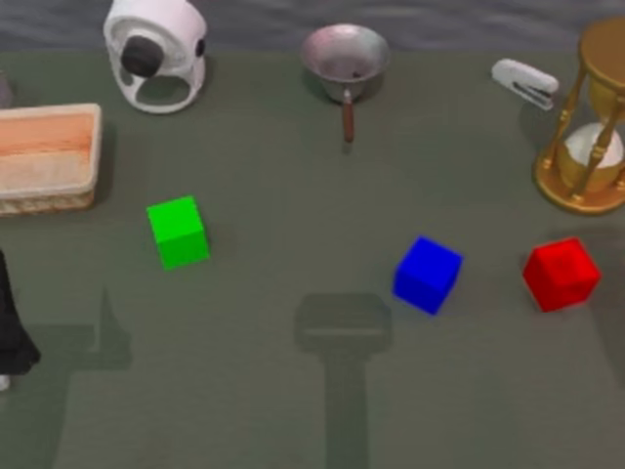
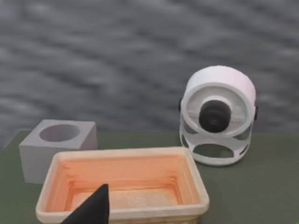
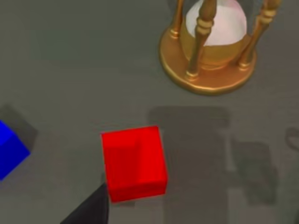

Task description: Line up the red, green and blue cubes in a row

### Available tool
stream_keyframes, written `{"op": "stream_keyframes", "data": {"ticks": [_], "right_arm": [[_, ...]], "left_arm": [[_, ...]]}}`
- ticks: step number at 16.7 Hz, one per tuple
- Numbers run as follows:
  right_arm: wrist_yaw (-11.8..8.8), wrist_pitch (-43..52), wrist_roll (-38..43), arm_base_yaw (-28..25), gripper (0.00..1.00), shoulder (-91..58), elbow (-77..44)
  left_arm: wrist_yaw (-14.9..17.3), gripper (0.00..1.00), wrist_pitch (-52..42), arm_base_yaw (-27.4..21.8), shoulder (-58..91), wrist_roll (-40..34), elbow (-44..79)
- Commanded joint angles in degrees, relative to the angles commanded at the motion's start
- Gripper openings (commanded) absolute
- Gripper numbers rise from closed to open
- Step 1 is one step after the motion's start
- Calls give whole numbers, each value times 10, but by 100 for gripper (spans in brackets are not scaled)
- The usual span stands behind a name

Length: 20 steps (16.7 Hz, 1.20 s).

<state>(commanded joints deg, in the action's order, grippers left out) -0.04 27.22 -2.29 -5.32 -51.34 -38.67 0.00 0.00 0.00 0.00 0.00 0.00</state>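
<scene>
Three cubes [image 1: 427,274], one hourglass [image 1: 586,127], one basket [image 1: 49,156]

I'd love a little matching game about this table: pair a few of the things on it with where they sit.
Things:
1. green cube
2. red cube
3. blue cube
4. pan

Places:
A. just in front of the hourglass, near the table's right edge
B. at the back, about mid-table
C. between the other two cubes, close to the red one
D. left half, in front of the white fan-like device

Pairs: 1-D, 2-A, 3-C, 4-B
</scene>
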Motion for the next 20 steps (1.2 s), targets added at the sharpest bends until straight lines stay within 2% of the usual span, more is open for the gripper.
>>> {"op": "stream_keyframes", "data": {"ticks": [5,10,15,20], "right_arm": [[2,150,-12,-28,100,-303,-201],[3,267,-21,-49,100,-522,-368],[2,322,-25,-60,100,-635,-461],[1,326,-26,-61,100,-643,-468]], "left_arm": [[0,100,0,0,0,0,0],[0,100,0,0,0,0,0],[0,100,0,0,0,0,0],[0,100,0,0,0,0,0]]}}
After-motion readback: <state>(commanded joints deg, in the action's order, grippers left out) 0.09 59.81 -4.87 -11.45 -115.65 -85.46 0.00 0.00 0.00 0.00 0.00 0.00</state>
